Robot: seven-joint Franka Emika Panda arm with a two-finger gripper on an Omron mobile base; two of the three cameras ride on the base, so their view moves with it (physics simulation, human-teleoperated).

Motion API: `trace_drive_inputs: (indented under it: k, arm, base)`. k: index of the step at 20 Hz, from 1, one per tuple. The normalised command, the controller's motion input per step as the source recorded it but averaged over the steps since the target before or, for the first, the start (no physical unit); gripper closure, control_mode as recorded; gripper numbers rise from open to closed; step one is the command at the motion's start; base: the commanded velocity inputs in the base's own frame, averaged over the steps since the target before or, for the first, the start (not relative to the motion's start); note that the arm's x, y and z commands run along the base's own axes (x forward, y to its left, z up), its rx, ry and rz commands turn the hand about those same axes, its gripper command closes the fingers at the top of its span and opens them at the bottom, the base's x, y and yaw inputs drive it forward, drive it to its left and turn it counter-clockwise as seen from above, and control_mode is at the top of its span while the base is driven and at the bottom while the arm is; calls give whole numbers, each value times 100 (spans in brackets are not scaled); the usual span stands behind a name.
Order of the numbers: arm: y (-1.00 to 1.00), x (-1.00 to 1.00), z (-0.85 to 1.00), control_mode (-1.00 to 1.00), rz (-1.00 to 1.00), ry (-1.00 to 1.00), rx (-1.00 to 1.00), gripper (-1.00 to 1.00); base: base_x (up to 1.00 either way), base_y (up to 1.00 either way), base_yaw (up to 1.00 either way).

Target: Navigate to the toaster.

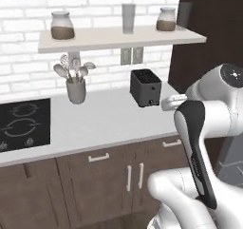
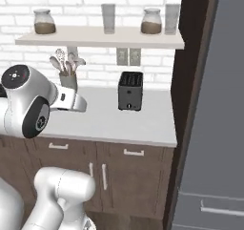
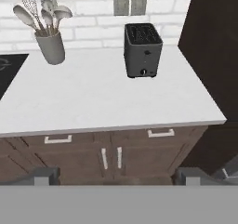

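Note:
The toaster [image 1: 145, 87] [image 2: 130, 90] [image 3: 142, 50] is a small dark grey box with two slots on top and a tiny knob low on its front face. It stands at the back of the white counter [image 3: 93, 102], near the right end and below two wall outlets. My gripper [image 3: 118, 176] is held out in front of the counter edge, well short of the toaster. Its two finger tips [image 3: 44, 174] stand far apart at the bottom of the hand view, open, with nothing between them.
A grey utensil holder [image 1: 76, 88] [image 3: 50, 46] stands left of the toaster. A black cooktop [image 1: 23, 123] lies at the counter's left. A shelf [image 1: 118, 39] with jars and a glass hangs above. A tall dark cabinet [image 2: 190, 81] and grey fridge [image 2: 224, 129] close off the right side.

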Motion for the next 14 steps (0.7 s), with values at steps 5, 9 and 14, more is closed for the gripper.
trace_drive_inputs:
  k: [5, 9, 14]
  arm:
    - [0, 0, 0, 100, 0, 0, 0, -100]
    - [0, 0, 0, 100, 0, 0, 0, -100]
    - [0, 0, 0, 100, 0, 0, 0, -100]
  base:
    - [100, -80, 29]
    - [100, -51, 20]
    - [100, -21, 13]
